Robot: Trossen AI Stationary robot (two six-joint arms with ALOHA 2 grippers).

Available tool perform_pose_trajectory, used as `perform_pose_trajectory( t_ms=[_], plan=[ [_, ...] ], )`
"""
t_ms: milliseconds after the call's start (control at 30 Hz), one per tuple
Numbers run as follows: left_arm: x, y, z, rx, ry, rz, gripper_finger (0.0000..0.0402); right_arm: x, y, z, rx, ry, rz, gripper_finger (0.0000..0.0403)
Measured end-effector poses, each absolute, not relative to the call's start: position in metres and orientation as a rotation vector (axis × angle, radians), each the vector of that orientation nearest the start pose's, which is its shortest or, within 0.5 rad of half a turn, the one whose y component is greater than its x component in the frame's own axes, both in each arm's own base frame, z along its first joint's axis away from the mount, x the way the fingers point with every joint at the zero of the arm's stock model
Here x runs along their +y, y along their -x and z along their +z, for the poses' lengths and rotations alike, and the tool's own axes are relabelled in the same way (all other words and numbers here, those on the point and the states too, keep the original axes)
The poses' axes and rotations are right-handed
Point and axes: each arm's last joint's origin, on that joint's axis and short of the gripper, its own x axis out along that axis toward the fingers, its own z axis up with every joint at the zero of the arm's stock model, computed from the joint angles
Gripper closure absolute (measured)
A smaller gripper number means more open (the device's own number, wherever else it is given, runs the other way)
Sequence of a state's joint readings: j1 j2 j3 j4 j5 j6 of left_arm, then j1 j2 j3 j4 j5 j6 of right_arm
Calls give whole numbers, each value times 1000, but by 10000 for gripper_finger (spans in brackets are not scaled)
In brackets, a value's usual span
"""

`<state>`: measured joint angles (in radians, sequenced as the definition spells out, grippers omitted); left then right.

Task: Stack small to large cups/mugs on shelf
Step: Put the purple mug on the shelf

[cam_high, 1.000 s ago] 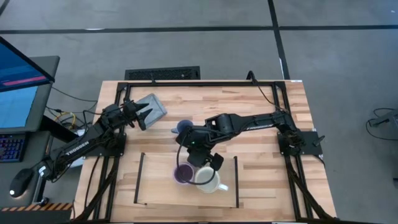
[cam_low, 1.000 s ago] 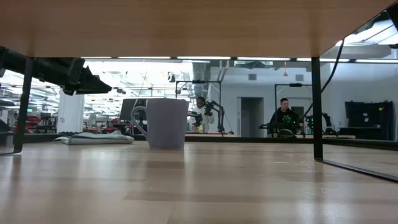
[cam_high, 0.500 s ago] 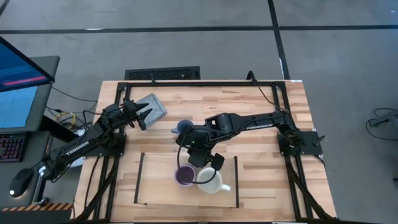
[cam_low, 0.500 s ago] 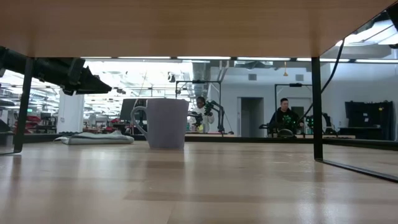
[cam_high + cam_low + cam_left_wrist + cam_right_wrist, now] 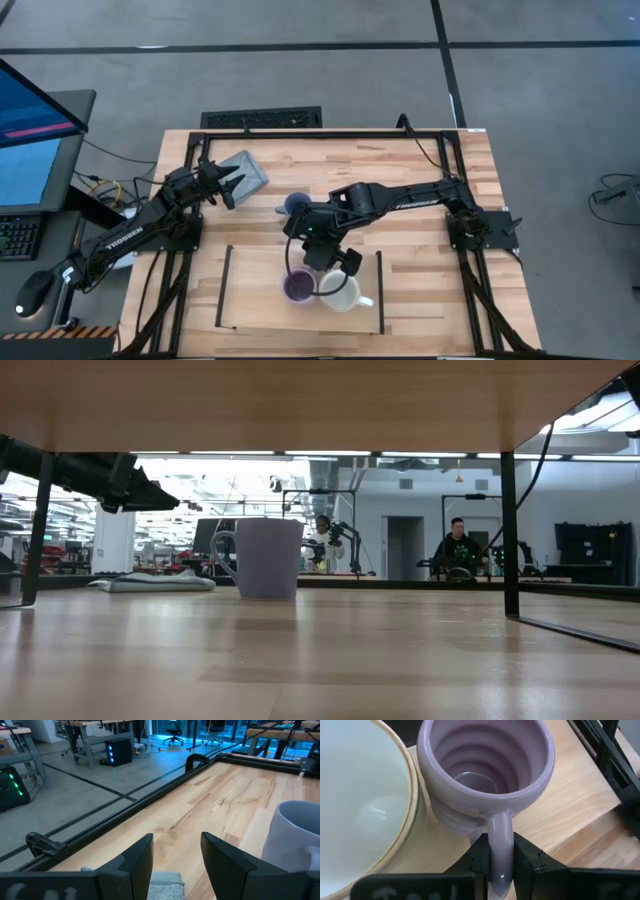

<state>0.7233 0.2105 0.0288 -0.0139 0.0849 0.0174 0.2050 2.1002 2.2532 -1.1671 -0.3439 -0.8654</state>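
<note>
1. Pale butcher-block wood forms the tabletop (image 5: 430, 190), which is bordered by a black metal frame and stands on a grey concrete floor crossed by dark lines.
2. Beyond the table, in the low view, a bright workshop room is seen, with a seated person in dark clothing (image 5: 458, 548) and further equipment stands.
3. At the left edge of the high view, a lit blue monitor (image 5: 30, 140) and a keyboard are seen.
4. On the near half of the table lies the low rectangular light-wood shelf with thin black bars at its short ends (image 5: 250, 300).
5. On this shelf, the ribbed lilac-purple mug (image 5: 487, 775) stands upright, just beside the wider cream-white mug (image 5: 362, 795); whether they touch cannot be told.
6. The right gripper (image 5: 500, 857) is narrowly closed on the lilac mug's handle, with one dark finger pressed on each side.
7. The small blue mug (image 5: 296, 206) stands on the tabletop behind the shelf, partly covered by the right arm.
8. The left gripper (image 5: 176, 855) is held partly open, with nothing between its fingers, at the far left of the table over the flat grey square pad (image 5: 243, 172).
</note>
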Motion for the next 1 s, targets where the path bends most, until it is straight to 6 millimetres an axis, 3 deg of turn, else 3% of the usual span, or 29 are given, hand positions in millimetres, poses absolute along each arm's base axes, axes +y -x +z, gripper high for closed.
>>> perform_pose_trajectory(
  t_ms=[633, 1000],
  plan=[
    [70, -83, 155, 188, 64, 635, 246, 98, -426, 347, 736, 694, 902, 336],
    [70, -83, 154, 190, 64, 646, 246, 97, -430, 350, 739, 587, 832, 321]
  ],
)
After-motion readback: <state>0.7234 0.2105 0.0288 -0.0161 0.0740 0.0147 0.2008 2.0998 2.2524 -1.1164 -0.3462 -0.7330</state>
